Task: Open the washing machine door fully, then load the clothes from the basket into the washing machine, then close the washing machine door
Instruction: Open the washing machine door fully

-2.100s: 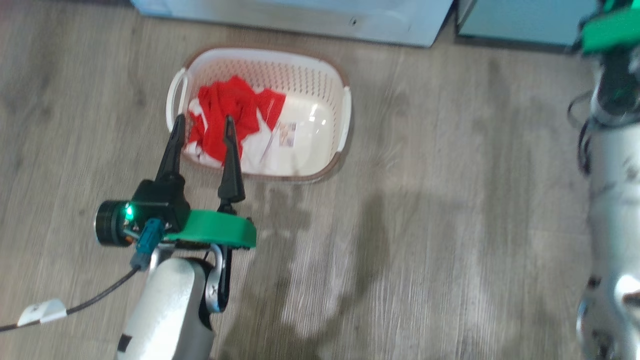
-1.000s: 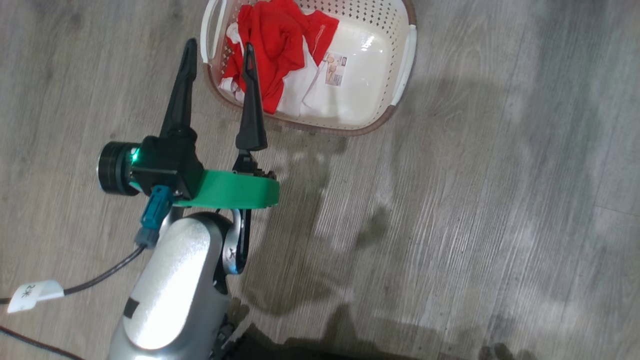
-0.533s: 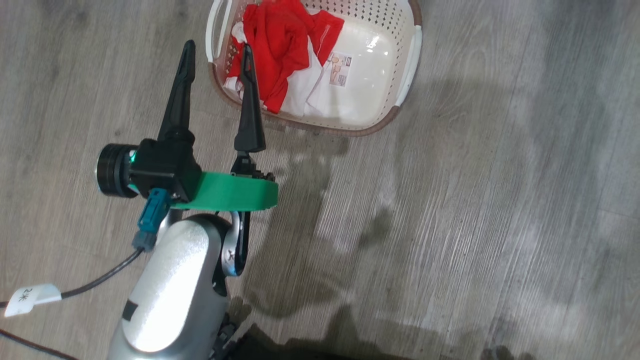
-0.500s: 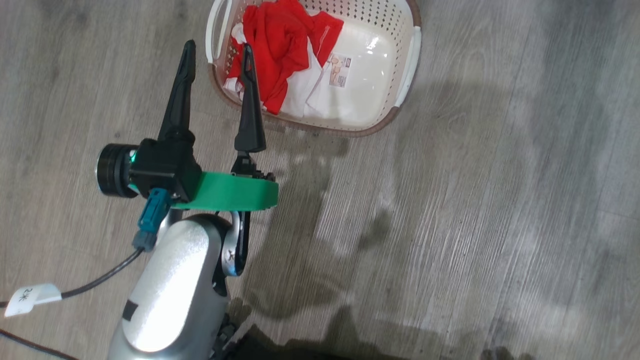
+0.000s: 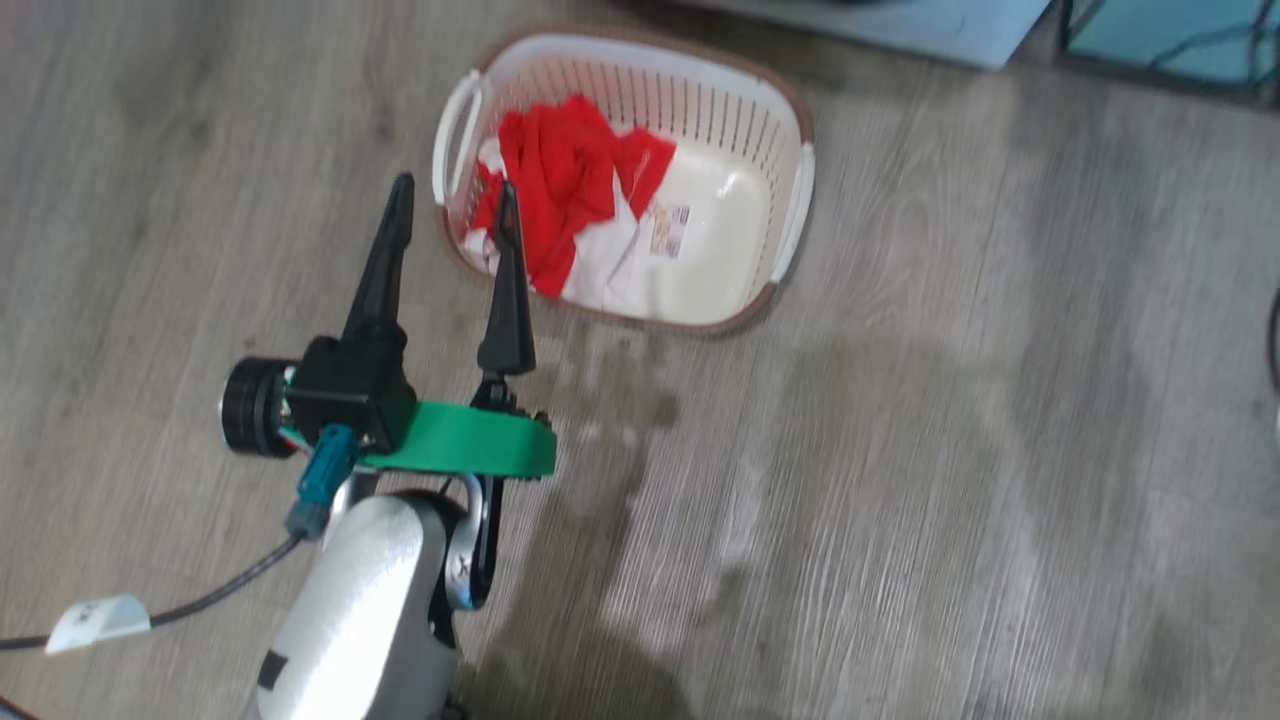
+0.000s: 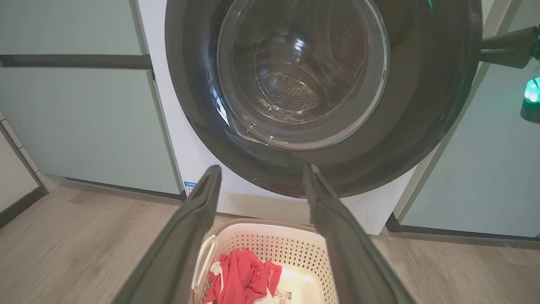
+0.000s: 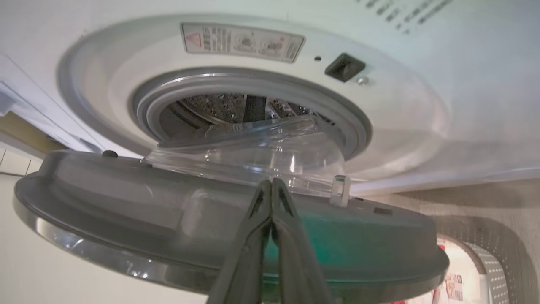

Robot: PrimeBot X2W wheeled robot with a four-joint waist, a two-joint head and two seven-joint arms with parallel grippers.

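Left gripper [image 5: 455, 182]: jaws spread wide and empty, poised over the near left corner of the basket [image 5: 700, 110]. One finger crosses the clothes [image 5: 560, 180] in the head view; whether it touches them cannot be told.
Right gripper [image 7: 272, 182]: fingers pressed together with nothing between them, tips at the inner side of the washing machine door [image 7: 126, 198], just beside its latch hook [image 7: 339, 188].
Washing machine door: ajar. Its glass bowl [image 7: 253, 152] still overlaps the grey gasket [image 7: 357, 126] and the mouth of the drum [image 7: 198, 106] in the washing machine [image 7: 400, 105].
Clothes: a red-and-white bundle in the left half of the basket, beside the label [image 5: 668, 230] on its bare floor.
Change: over the last two seconds the head view has swung; the basket slid up-frame and back, and the teal cabinet [image 5: 1130, 45] is in view again. This is camera motion. The left gripper has stayed wide at the same corner, and the bundle lies as before.
Meaning: loading has not begun. The step in hand is judged to be door opening, and the door probably must swing further to free the drum.
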